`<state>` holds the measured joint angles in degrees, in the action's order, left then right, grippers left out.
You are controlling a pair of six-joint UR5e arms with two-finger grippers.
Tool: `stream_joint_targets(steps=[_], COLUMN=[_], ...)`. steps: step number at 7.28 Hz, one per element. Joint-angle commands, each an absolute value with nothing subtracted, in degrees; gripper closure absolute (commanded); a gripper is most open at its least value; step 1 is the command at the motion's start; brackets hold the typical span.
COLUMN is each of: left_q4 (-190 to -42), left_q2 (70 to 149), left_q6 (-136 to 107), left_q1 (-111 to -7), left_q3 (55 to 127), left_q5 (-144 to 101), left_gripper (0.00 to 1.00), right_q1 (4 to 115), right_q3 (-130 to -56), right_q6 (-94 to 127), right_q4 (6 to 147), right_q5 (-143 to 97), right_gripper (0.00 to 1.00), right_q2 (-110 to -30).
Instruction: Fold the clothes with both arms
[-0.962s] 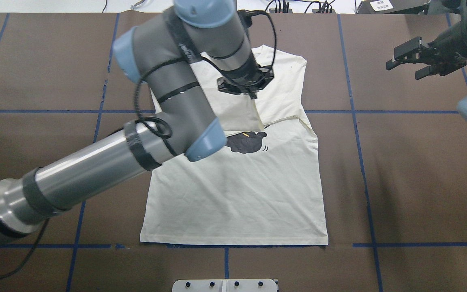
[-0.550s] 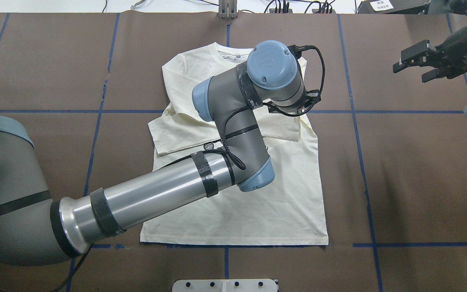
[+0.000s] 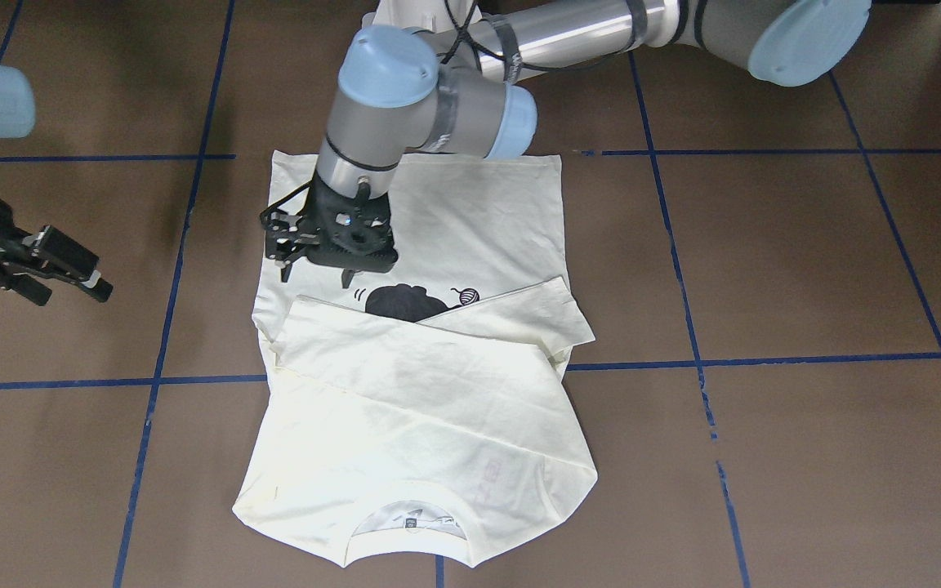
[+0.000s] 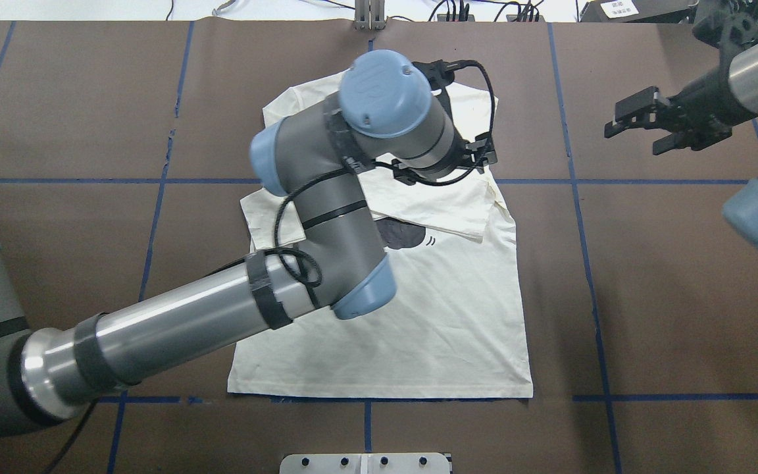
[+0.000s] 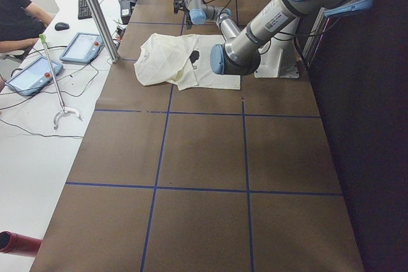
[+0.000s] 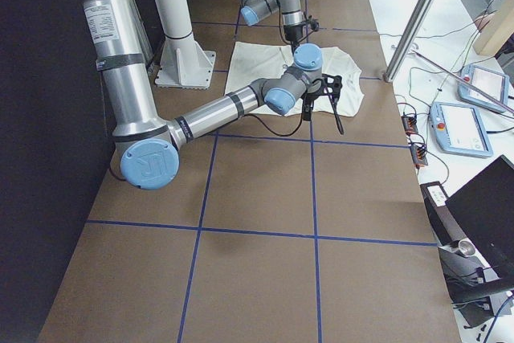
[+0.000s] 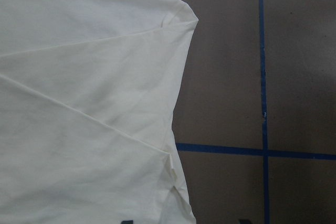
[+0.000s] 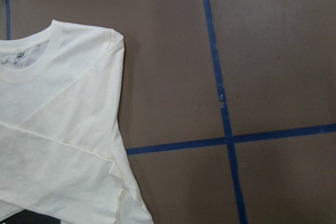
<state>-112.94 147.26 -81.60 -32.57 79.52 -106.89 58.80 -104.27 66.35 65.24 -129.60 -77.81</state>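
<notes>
T-shirt (image 3: 438, 408): sleeves crossed, likely for narrowing. Your left gripper (image 3: 317, 276) hovers above it, right gripper (image 4: 633, 137) upper right. Both jaws stand open, empty.

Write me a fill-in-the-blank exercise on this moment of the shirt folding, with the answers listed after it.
1. The print partly showing on the T-shirt is ___.
2. The left gripper hangs over the T-shirt and holds ___.
3. The right gripper hangs over the table, its fingers ___.
4. The tape lines on the table are ___.

Missing words: black; nothing; open; blue.
</notes>
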Motion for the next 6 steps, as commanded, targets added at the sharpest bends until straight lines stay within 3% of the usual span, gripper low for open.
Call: stream_joint_targets(steps=[1, 2, 3, 4, 6], left_q4=[-103.5, -101.8, -101.7, -101.7, -102.0], left_q2=[133.7, 129.2, 125.3, 124.2, 123.9], left_q6=[-78.8, -76.7, -76.8, -77.2, -81.3], left_q1=[-35.3, -36.3, -36.6, -36.9, -36.8], left_q3=[101.2, 107.7, 112.4, 113.0, 113.9], left_q5=[-107.8, -107.8, -107.9, -107.8, -107.2], left_gripper=[0.25, 0.25, 0.32, 0.32, 0.29], right_q1=[41.0, 32.1, 22.4, 13.5, 8.0], right_q3=[-112.6, -115.0, -117.3, -118.6, -120.7], right_q6=[86.5, 94.8, 101.6, 107.4, 117.0], right_q4=[65.6, 66.1, 67.0, 71.7, 75.8], right_q5=[-112.3, -103.7, -93.6, -81.8, -78.0], right_gripper=[0.00, 0.01, 0.02, 0.02, 0.08], right_q2=[-79.5, -79.9, -81.6, -82.3, -84.7])
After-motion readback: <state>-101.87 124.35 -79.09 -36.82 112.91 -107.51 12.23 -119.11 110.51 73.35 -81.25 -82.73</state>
